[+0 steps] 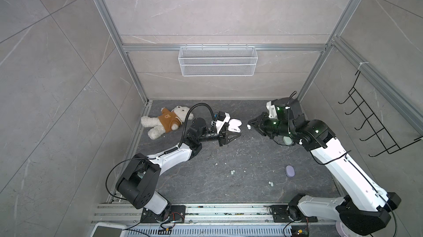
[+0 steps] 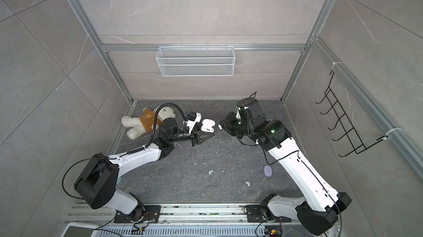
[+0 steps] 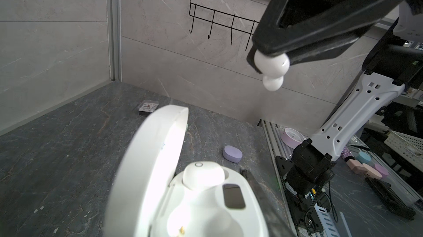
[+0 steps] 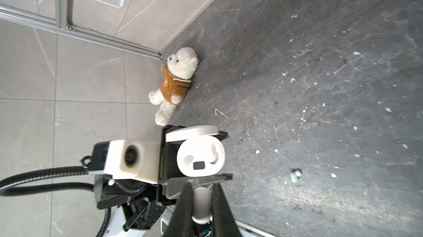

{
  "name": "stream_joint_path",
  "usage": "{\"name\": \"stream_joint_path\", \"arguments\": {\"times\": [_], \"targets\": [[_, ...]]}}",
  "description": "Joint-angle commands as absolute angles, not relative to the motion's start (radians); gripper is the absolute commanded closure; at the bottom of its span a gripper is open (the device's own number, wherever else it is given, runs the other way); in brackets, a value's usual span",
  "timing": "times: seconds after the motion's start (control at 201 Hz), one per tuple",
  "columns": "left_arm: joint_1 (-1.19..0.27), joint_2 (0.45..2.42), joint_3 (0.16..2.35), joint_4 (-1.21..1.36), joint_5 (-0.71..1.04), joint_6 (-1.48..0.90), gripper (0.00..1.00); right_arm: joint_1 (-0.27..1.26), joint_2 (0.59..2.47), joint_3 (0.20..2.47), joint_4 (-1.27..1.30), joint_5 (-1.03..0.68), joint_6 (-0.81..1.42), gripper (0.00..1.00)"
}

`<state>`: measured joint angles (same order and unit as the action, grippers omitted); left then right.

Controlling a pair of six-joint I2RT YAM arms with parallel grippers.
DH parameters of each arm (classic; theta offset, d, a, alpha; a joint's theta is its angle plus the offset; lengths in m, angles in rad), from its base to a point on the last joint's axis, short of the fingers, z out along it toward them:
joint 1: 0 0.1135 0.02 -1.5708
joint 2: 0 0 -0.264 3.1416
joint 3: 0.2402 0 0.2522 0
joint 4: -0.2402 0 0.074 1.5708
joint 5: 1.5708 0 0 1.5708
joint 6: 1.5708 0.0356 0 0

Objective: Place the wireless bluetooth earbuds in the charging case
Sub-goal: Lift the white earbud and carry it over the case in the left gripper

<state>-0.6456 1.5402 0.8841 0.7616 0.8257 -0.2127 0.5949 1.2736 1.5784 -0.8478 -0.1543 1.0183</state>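
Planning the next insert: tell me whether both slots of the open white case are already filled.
No: one white earbud sits in the case, but its other slot is bare.

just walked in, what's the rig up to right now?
The left gripper is shut on the open white charging case. One white earbud already sits in it; the other slot looks empty. The right gripper pinches a second white earbud close beside the case, not yet inserted. A lilac case and loose pale buds lie on the table.
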Motion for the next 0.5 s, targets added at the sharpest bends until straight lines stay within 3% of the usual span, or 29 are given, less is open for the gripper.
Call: {"name": "stream_joint_path", "arguments": {"times": [0.0, 0.493], "targets": [[-0.657, 1.545, 0.931, 0.88, 0.865, -0.25, 0.8, 0.592, 1.307, 1.61, -0.805, -0.218, 0.971, 0.86], [-0.672, 1.595, 0.964, 1.063, 0.879, -0.377, 0.79, 0.645, 1.309, 1.563, -0.669, -0.25, 1.0, 0.87]]}}
